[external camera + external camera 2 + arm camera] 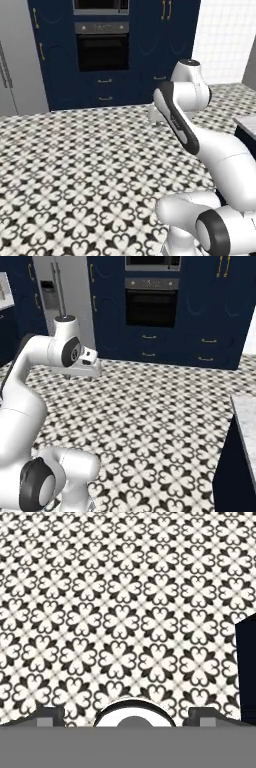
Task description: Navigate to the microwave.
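Observation:
The microwave (100,6) is built into the navy cabinet wall straight ahead across the floor. Just its lower part, a silver frame around black glass, shows at the top edge of the left base view. In the right base view the microwave (152,261) sits at the top centre, likewise cut off. My arm is folded above the patterned floor with the hand (84,367) pointing down. In the hand view the gripper (126,716) is open, its two dark fingertips (48,715) wide apart, and a round white part with a black rim shows between them.
Directly below the microwave is a black-doored oven (102,47) with a silver control strip. A grey fridge (62,291) stands left of the cabinets. A pale counter end (246,423) on a dark base juts in at the right. Open tiled floor (80,165) stretches ahead.

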Controlling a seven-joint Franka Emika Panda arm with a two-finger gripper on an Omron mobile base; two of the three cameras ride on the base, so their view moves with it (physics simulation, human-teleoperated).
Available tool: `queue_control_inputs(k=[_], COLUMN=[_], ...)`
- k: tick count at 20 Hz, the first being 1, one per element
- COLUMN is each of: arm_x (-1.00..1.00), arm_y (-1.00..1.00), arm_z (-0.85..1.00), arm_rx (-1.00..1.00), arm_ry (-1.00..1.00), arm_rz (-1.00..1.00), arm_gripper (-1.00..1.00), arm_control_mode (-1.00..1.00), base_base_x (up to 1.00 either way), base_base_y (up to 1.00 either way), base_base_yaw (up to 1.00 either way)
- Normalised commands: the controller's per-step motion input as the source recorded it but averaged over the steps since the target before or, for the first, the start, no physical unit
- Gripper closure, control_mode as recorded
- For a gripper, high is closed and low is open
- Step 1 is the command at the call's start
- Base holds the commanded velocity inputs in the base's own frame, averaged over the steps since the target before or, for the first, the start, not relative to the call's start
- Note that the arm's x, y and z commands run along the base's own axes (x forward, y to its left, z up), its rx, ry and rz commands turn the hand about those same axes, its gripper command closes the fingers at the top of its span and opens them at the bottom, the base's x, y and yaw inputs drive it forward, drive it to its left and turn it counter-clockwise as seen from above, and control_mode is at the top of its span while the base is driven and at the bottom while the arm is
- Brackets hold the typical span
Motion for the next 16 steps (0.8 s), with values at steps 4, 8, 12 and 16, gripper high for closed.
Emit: queue_control_inputs(k=[4, 8, 12, 16], arm_x=[0.00, 0.00, 0.00, 0.00], arm_y=[0.00, 0.00, 0.00, 0.00], arm_z=[0.00, 0.00, 0.00, 0.00], arm_rx=[0.00, 0.00, 0.00, 0.00], arm_ry=[0.00, 0.00, 0.00, 0.00], arm_rz=[0.00, 0.00, 0.00, 0.00], arm_gripper=[-1.00, -1.00, -1.00, -1.00], arm_control_mode=[1.00, 1.00, 1.00, 1.00], base_base_x=[1.00, 1.00, 1.00, 1.00], base_base_y=[0.14, 0.22, 0.11, 0.23], base_base_yaw=[-0.50, -0.39, -0.08, 0.13])
